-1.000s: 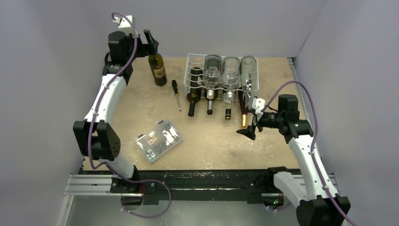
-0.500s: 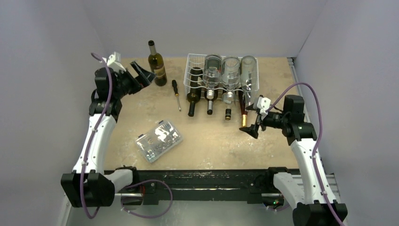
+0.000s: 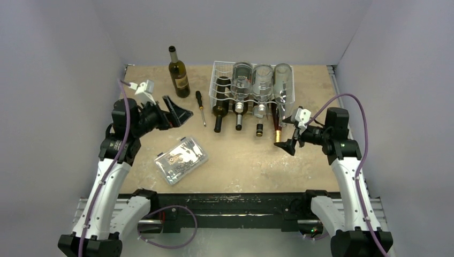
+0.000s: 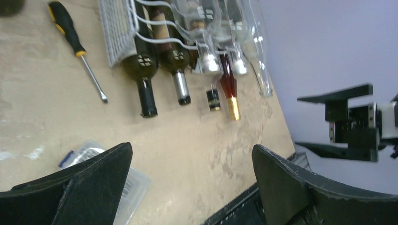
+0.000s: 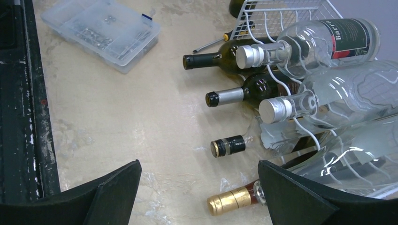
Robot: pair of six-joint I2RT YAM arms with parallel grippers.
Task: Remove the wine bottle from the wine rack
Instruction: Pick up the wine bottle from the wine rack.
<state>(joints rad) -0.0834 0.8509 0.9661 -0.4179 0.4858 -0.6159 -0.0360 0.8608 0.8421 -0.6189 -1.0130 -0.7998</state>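
**A:** On the tan desk (image 3: 241, 158), where's the wine bottle (image 3: 277, 126)?

**B:** Lying in the white wire rack (image 3: 217, 80), gold-foiled neck out toward my right jaws, easy to seize. Both pairs gape, empty.

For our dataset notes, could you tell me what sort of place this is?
Likely a robot lab cell: two arms on a rail, plain walls enclosing the table, staged props like the rack and screwdriver.
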